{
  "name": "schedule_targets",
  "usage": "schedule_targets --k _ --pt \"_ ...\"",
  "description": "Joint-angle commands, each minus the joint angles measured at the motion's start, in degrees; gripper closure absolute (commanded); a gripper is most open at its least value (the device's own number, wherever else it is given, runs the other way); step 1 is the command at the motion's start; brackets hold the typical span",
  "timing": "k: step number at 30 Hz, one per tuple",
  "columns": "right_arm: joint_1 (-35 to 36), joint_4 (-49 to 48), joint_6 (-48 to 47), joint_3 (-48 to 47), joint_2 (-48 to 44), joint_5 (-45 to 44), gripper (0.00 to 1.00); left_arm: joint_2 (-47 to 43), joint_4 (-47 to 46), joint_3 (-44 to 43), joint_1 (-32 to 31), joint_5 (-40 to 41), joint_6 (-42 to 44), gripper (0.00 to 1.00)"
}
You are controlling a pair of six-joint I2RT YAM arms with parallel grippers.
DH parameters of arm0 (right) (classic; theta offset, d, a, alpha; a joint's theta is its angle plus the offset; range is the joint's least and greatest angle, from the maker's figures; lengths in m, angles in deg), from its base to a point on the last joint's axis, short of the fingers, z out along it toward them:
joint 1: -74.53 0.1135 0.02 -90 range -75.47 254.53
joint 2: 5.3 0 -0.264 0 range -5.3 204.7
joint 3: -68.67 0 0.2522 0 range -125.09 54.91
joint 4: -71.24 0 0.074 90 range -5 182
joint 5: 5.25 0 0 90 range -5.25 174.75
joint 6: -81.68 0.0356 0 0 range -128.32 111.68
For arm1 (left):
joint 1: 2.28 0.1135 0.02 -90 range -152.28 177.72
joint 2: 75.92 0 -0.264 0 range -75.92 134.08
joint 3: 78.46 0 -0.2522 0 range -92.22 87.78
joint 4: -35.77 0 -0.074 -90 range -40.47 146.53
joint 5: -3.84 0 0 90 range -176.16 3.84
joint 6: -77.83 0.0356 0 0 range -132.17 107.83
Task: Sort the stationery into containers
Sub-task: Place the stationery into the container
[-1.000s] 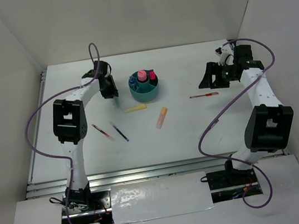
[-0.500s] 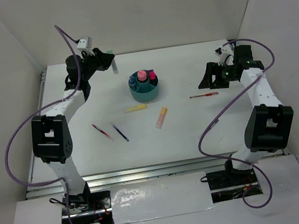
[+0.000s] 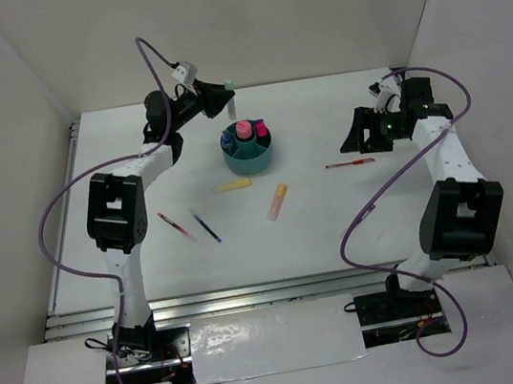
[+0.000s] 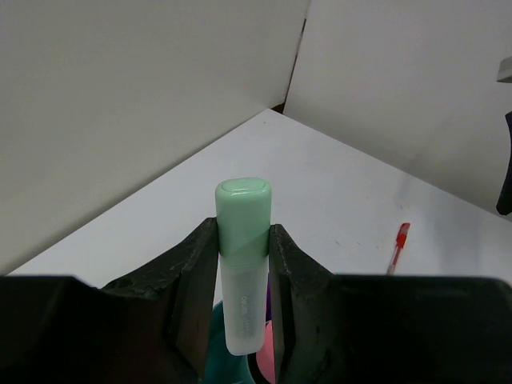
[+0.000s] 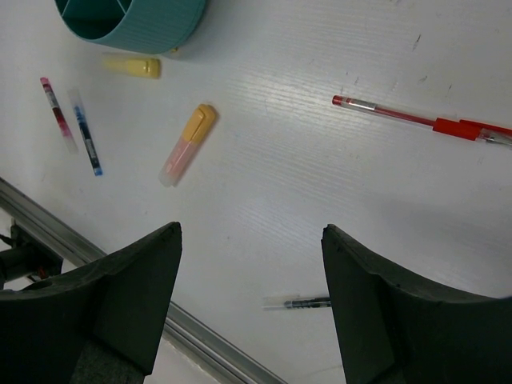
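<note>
My left gripper (image 4: 242,232) is shut on a pale green marker (image 4: 242,240), held upright just above the back left rim of the round teal organizer (image 3: 249,154); in the top view that marker (image 3: 231,101) is at the right end of the left gripper (image 3: 223,96). Pink, red and blue items stand in the organizer. A yellow marker (image 3: 232,185), an orange marker (image 3: 277,200), a thin red pen (image 3: 176,226) and a blue pen (image 3: 206,226) lie in front of it. My right gripper (image 5: 252,232) is open and empty above the table, beside a red pen (image 5: 416,120).
A black pen (image 5: 300,302) lies under the right gripper's jaws, near the table's metal front rail (image 5: 208,340). White walls enclose the table on the left, back and right. The left arm's purple cable (image 3: 154,57) loops above its wrist.
The left arm lifted off the table beside the organizer with the green marker, rose toward the back wall, then swung right over the organizer's rim. The right arm has not moved.
</note>
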Motion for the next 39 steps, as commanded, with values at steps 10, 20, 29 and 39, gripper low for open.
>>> schedule_targets --k 10,20,29,39 --pt "0.0 1.0 -0.7 -1.4 1.6 -0.2 0.23 5.1 -7.9 -2.7 -0.2 -3.0 3.0 0.93" --pt "0.0 1.3 -0.7 -2.0 2.3 -0.8 0.23 7.2 -8.7 -1.2 0.0 -3.1 3.4 0.75" --pt "0.3 1.7 -0.8 -2.1 2.1 -0.9 0.23 4.9 -10.2 2.5 0.3 -2.0 2.7 0.4" --pt "2.1 0.9 -0.9 0.1 -2.3 -2.4 0.24 -5.8 -13.1 6.0 6.2 1.6 -2.7 0.41"
